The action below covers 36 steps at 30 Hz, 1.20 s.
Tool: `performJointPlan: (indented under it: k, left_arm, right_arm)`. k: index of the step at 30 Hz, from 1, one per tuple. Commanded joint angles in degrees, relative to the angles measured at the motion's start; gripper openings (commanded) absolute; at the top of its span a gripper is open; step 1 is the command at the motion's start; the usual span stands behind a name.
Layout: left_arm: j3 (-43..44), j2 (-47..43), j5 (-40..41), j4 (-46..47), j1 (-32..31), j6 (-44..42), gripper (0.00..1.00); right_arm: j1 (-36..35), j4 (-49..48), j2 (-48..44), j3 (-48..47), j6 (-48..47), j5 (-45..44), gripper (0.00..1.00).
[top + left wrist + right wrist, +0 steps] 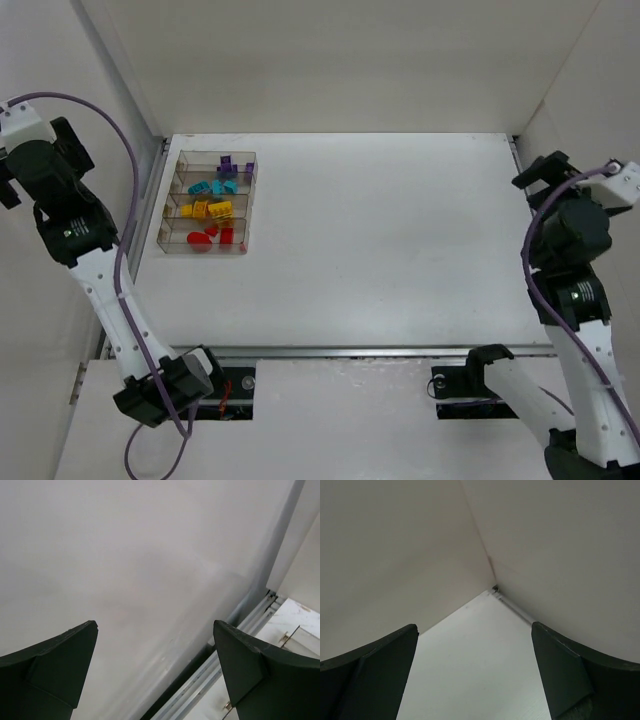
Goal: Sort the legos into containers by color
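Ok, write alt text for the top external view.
A clear four-compartment tray, far left on the white table, holds small bricks sorted by colour: purple, cyan, yellow, red. The left arm and right arm stand off at the sides.

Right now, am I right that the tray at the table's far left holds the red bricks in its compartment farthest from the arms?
Not quite: the red bricks lie in the compartment nearest the arms; the purple bricks fill the farthest. The top external view shows this. The tray does sit at the far left.
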<state>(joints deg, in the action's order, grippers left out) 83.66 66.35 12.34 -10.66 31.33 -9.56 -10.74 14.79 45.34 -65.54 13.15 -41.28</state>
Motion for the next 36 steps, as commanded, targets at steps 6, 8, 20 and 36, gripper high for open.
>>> performJointPlan:
  k: [6, 8, 20, 36]
  left_arm:
    - [-3.8, -5.3, 1.0, -6.2, 0.0, 10.2, 1.00]
    - [-4.5, -6.7, 0.4, -7.1, 0.0, 10.3, 1.00]
    - [-5.6, -9.0, -2.2, -9.5, 0.0, 11.3, 1.00]
    - [-3.5, -9.0, -5.5, -10.5, 0.0, 13.3, 1.00]
  right_arm:
    - [-0.1, -6.9, -2.2, 4.3, -10.9, -3.6, 1.00]
    - [-0.1, -6.9, -2.2, 4.3, -10.9, -2.3, 1.00]
    - [-0.1, -6.9, -1.7, 4.9, -2.6, -4.7, 1.00]
    - [-0.1, -6.9, -5.3, 6.6, 1.2, -1.2, 1.00]
